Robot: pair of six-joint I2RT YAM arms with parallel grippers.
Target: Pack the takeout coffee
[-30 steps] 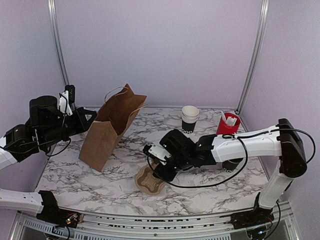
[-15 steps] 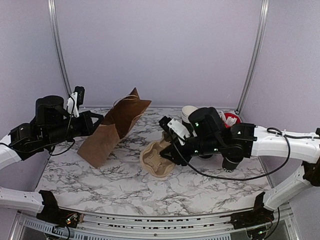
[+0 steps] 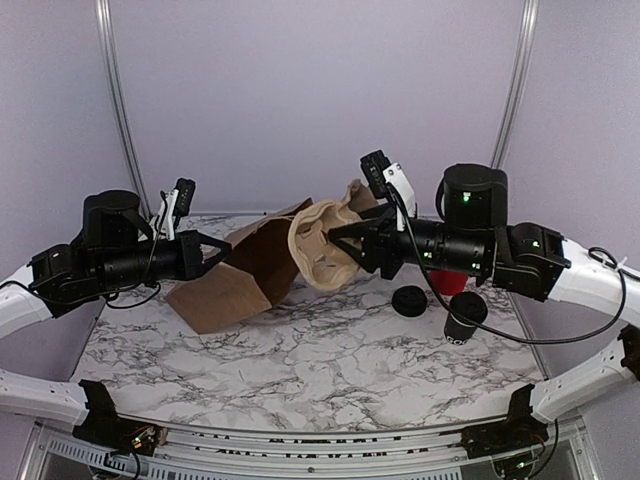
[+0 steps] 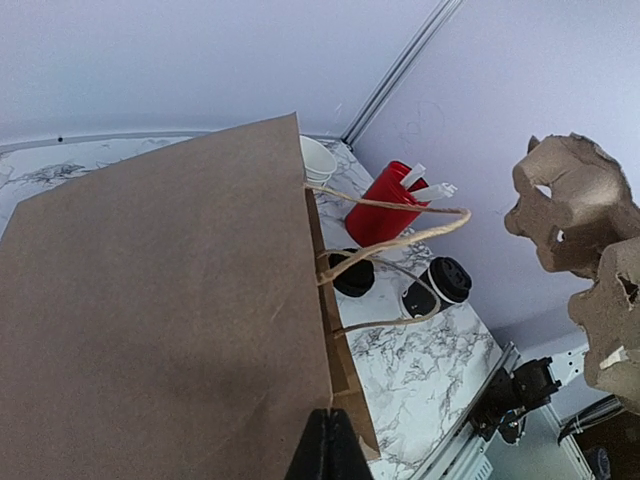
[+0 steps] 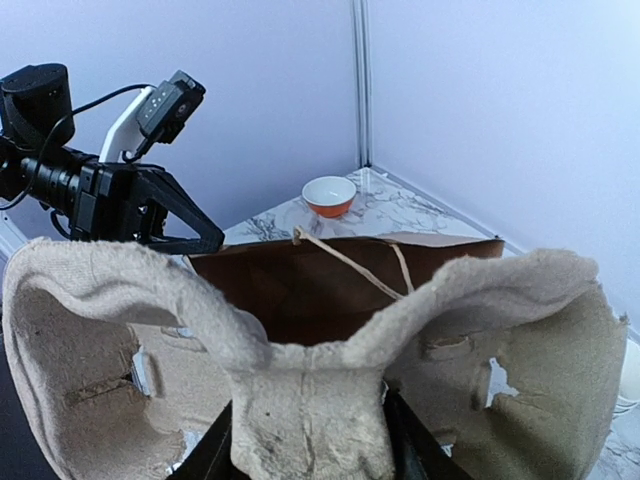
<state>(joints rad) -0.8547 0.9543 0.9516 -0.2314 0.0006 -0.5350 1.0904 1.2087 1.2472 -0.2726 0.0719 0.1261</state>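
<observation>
You are at the step of loading the bag, and the coffee itself has not gone in yet. Your left claw (image 3: pixel 222 247) is shut on the rim of the brown paper bag (image 3: pixel 250 270). It pinches the edge beside the handles, so the bag leans over on the desk (image 3: pixel 300 370) with its mouth turned toward the right arm. Your right claw (image 3: pixel 350 238) grips the pulp carrier (image 3: pixel 320 245) by its middle ridge and holds it in the air, clear of the desk and just in front of the bag's mouth. The right wrist view looks over the carrier's rim straight into the dark opening.

The small black cup (image 3: pixel 465 318) stands on the desk at the right, under the right forearm and well apart from the bag. It looks capped, though I cannot be sure from here. A round black lid (image 3: pixel 408 300) lies flat just beside it, near the red tub (image 4: pixel 385 205).

The next move, as I judge it, calls for easing the carrier through the mouth. The carrier looks about as broad as the opening, so you will likely need to tip it or lead with one corner. Hold the bag rim firm and high with the left claw. Watch the twine handles (image 4: pixel 390 235), which hang across the opening and could snag the carrier's edge.
</observation>
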